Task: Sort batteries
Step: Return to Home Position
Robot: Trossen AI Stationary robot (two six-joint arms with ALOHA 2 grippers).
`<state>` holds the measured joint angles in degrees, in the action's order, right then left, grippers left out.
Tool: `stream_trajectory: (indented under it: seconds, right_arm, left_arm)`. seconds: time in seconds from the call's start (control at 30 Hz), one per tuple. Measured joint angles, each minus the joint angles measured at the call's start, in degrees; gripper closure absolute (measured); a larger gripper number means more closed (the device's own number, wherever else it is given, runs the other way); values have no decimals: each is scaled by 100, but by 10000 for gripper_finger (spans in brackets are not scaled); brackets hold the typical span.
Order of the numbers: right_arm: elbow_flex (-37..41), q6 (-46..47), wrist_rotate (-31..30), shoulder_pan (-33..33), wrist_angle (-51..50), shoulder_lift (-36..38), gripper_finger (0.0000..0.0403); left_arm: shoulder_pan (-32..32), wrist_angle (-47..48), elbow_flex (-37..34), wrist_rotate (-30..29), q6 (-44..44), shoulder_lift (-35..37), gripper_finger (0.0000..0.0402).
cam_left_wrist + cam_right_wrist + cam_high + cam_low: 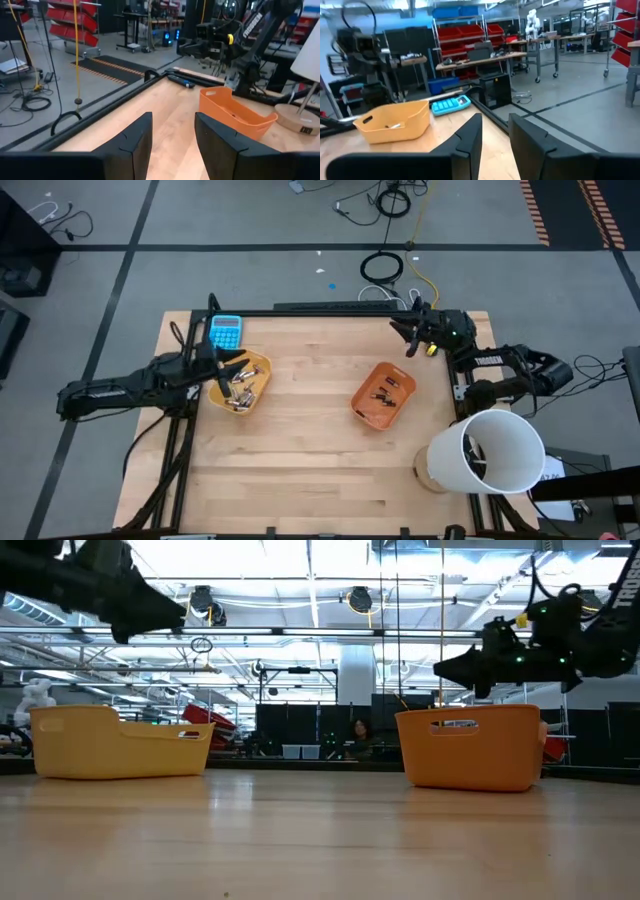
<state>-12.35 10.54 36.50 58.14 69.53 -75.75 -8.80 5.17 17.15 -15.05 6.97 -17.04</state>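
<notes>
A yellow tray at the table's left holds several silvery-grey batteries. An orange tray right of the middle holds a few small dark batteries. My left gripper hovers level above the yellow tray's left part, open, with nothing between its fingers. My right gripper hangs near the table's far right corner, level, pointing toward the left edge; it is mostly shut and empty, as the right wrist view shows. In the low view both stand well above the trays.
A blue calculator lies at the far left corner, beyond the yellow tray. A dark remote-like stick lies along the far edge. A white lamp shade on a round base stands at the near right corner. Bare wood lies between and in front of the trays.
</notes>
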Motion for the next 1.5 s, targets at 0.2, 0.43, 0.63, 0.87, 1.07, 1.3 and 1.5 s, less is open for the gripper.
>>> stream_trajectory:
  seconds: [0.2,0.43,0.63,0.87,1.07,1.3,1.5]
  right_arm:
    - [431,644,431,434,1027,0,317]
    - [938,1198,413,829,2010,52,317]
    - [1159,1459,460,1032,2031,390,317]
    - [1161,1582,251,1053,1976,573,316]
    - [1159,1581,242,1053,1227,573,316]
    - [1159,1577,248,1050,310,573,316]
    - [1159,1578,252,1050,-244,574,316]
  left_arm:
    - [217,-1049,-733,14,171,94,246]
    - [588,-1502,-1178,-98,127,105,246]
    - [883,-1578,-1418,-390,168,105,246]
    - [1206,-1607,-1486,-423,18,107,246]
    - [1415,-1238,-1486,-400,-135,105,246]
    - [1484,-1234,-1486,-533,66,107,246]
    - [1484,-1215,-1486,-504,176,105,246]
